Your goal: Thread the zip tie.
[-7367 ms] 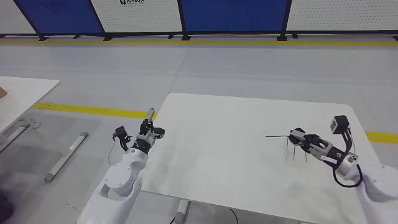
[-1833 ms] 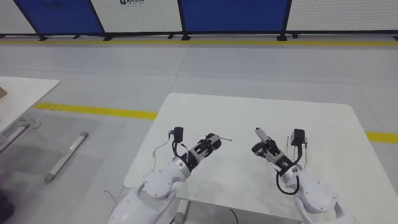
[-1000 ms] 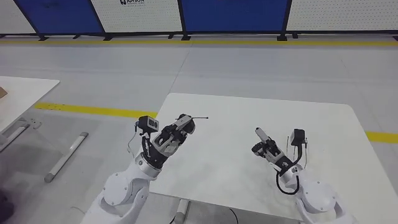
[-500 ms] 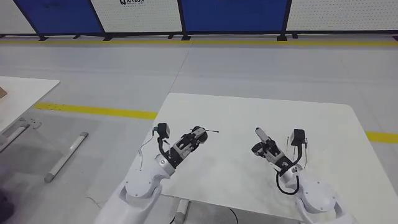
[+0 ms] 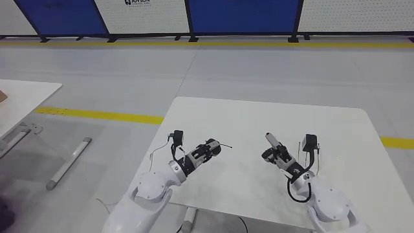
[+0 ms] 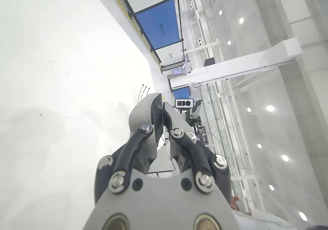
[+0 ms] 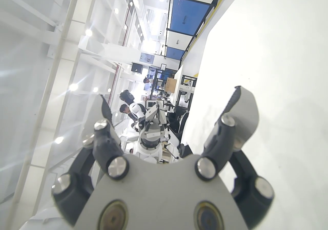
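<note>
While hovering over the near left of the white table, pinches thin black plastic zip tie in closed left gripper, tail pointing right; holds right gripper open at near right

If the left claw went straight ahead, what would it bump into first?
Probably the right gripper, open and facing it over the table. The left gripper, shut on the zip tie, could pass beside it; depth is unclear.
</note>
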Controlling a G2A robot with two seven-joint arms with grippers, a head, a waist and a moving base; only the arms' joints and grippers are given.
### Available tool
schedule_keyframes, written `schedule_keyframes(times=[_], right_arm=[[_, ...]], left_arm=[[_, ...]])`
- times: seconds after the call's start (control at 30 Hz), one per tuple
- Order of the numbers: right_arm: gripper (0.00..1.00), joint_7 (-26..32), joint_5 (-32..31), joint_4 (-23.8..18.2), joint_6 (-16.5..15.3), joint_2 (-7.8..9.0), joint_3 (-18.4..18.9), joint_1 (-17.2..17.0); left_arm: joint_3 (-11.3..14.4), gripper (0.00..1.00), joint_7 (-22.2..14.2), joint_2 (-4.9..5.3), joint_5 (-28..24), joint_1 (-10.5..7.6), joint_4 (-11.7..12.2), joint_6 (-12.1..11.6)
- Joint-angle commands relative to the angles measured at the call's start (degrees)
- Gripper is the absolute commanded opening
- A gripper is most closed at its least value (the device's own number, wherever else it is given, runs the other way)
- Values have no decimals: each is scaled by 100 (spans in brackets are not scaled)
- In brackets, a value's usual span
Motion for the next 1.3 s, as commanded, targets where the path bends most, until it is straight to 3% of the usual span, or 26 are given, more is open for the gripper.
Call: schedule_keyframes(times=[0.0,0.17,0.37,0.53,0.7,0.83,0.97,1.1,1.17,1.27], right_arm=[[100,0,0,0,0,0,0,0],[100,0,0,0,0,0,0,0],[100,0,0,0,0,0,0,0],[100,0,0,0,0,0,0,0],[100,0,0,0,0,0,0,0],[100,0,0,0,0,0,0,0],[100,0,0,0,0,0,0,0],[100,0,0,0,0,0,0,0],[100,0,0,0,0,0,0,0],[100,0,0,0,0,0,0,0]], left_arm=[[0,0,0,0,-1,0,0,0],[69,0,-192,3,-79,11,-47,-102],[-129,0,-621,33,-849,238,-583,-658],[-340,0,-567,45,-1304,581,-1230,-1110],[-470,0,-118,48,-907,888,-1474,-1328],[-259,0,487,22,-6,882,-1280,-1080],[127,0,887,-25,592,665,-761,-908],[399,0,768,-49,641,463,-364,-869],[460,0,526,-49,401,422,-357,-825],[466,0,489,-48,361,419,-365,-828]])
